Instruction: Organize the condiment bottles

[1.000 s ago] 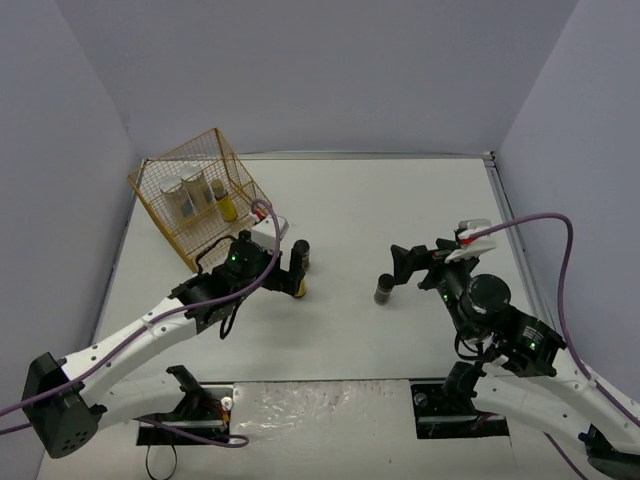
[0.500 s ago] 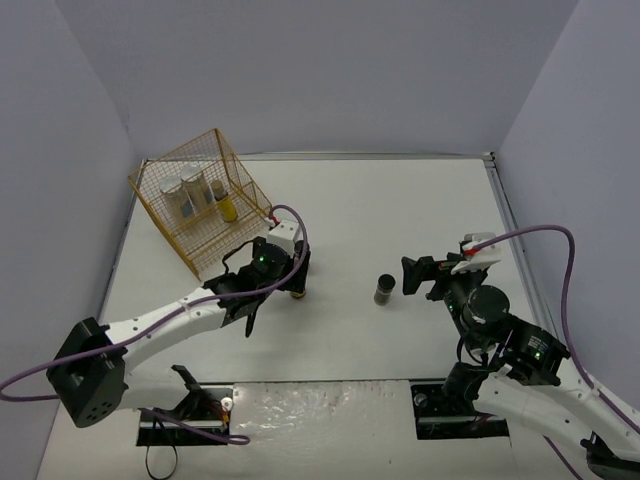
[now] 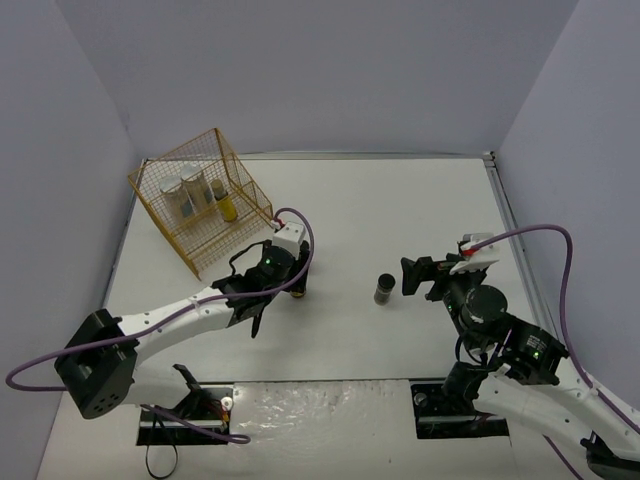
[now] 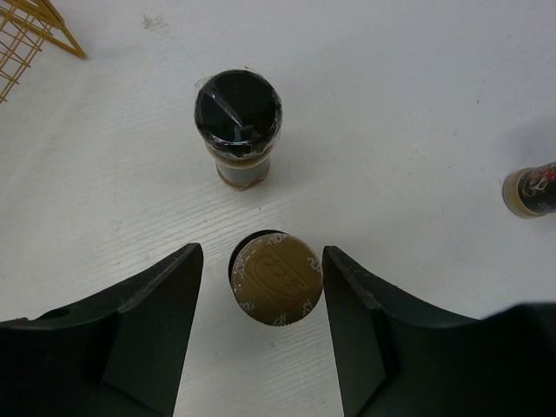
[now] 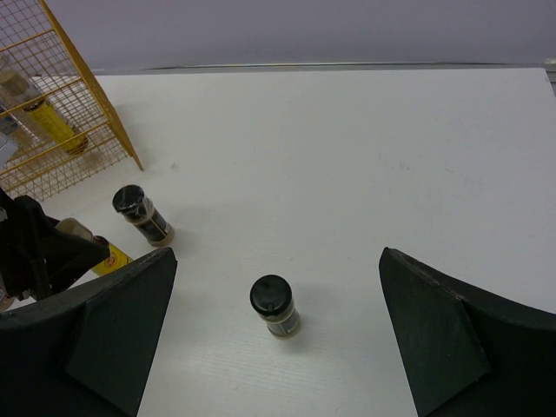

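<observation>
My left gripper [image 4: 261,254] straddles the tan cap of a slim yellow bottle [image 4: 276,278] standing upright on the table. Its jaws are close to the cap with a thin gap on each side, so it is open. A black-capped jar [image 4: 238,122] stands just beyond it. Another black-capped jar [image 3: 383,289] stands mid-table. My right gripper [image 5: 276,256] is wide open, above and short of that jar [image 5: 274,306]. From the right wrist I see the yellow bottle [image 5: 111,259] under the left gripper [image 3: 296,272].
The gold wire rack [image 3: 168,232] stands at the back left, holding two white silver-lidded cylinders [image 3: 180,197] and a yellow bottle [image 3: 228,205]. Grey walls close in the table on three sides.
My left gripper has come down over the yellow bottle, and its jaws have narrowed around the cap. The right gripper pulled back from the middle jar, then held still.
</observation>
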